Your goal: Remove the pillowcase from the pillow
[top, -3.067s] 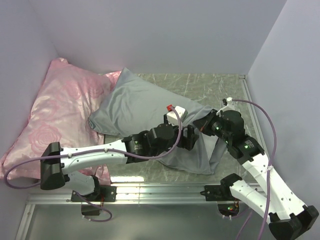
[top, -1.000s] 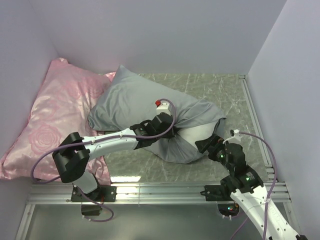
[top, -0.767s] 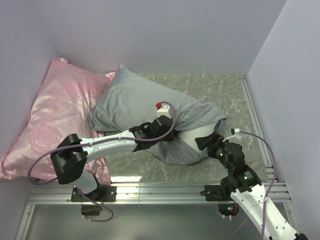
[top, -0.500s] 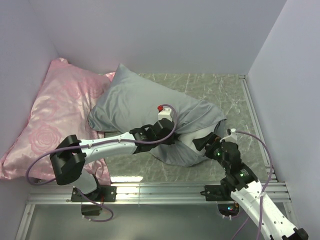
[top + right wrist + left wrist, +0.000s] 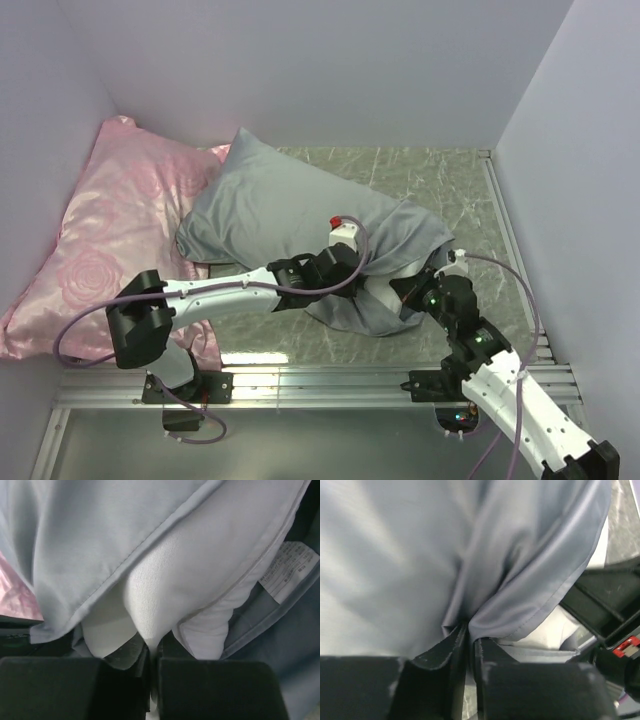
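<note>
Since a second ago the right claw [image 5: 152, 650] has come forward to the open end of the pillowcase [image 5: 280, 205], and the left claw [image 5: 470, 632] has slid rightward. Bare counter [image 5: 430, 180] lies beyond and right of both. The matte grey pillowcase stretches left from the claws, its hemmed mouth bunched, the left claw pinching a fold. The matte white pillow [image 5: 200, 580] bulges out there, the right claw clamped on it.

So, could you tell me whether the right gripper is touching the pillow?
Touching. The right wrist view shows the right gripper with its jaws pinched shut on a fold of the white pillow.
</note>
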Motion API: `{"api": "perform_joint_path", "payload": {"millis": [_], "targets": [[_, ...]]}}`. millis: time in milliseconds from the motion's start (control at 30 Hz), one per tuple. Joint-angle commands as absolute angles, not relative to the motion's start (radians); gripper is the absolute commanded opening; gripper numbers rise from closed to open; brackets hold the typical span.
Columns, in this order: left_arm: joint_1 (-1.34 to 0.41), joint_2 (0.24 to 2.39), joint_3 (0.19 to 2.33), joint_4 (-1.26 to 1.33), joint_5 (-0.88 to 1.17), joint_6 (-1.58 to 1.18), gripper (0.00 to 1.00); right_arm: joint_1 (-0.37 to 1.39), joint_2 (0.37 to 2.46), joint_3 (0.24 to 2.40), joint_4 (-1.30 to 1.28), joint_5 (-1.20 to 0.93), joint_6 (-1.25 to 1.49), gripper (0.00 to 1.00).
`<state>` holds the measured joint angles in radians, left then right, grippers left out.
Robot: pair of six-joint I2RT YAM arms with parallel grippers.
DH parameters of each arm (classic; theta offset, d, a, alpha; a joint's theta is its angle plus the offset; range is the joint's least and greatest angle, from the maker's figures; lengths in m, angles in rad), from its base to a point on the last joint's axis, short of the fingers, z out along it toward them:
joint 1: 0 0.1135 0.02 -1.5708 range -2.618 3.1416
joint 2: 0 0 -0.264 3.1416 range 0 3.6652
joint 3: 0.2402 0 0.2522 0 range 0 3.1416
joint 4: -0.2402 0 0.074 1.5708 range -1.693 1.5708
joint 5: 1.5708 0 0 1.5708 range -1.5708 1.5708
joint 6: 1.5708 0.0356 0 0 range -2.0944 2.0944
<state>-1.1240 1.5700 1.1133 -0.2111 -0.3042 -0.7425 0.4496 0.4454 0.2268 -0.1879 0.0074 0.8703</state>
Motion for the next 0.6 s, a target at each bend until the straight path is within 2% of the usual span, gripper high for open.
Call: {"api": "perform_joint_path", "payload": {"millis": [0,133,167,267,400,567], "targets": [[-1.153,1.574,1.169,-0.233,-0.31,-0.697,0.19,0.463,0.445,0.41,-0.245,-0.023,0.833,0.0],[-1.189,1.513,1.16,-0.186,-0.328,-0.666,0.41,0.462,0.422,0.665,-0.394,0.07,0.795,0.0],[-1.196,1.497,1.152,-0.169,-0.328,-0.658,0.53,0.462,0.428,0.716,-0.415,0.115,0.779,0.0],[-1.229,1.431,1.12,-0.088,-0.325,-0.629,0.69,0.462,0.511,0.921,-0.503,0.164,0.749,0.0],[-1.282,1.336,1.103,-0.032,-0.344,-0.601,0.72,0.462,0.601,1.09,-0.514,0.152,0.738,0.0],[-1.322,1.249,1.106,0.031,-0.341,-0.562,0.76,0.463,0.656,1.158,-0.509,0.147,0.736,0.0]]}}
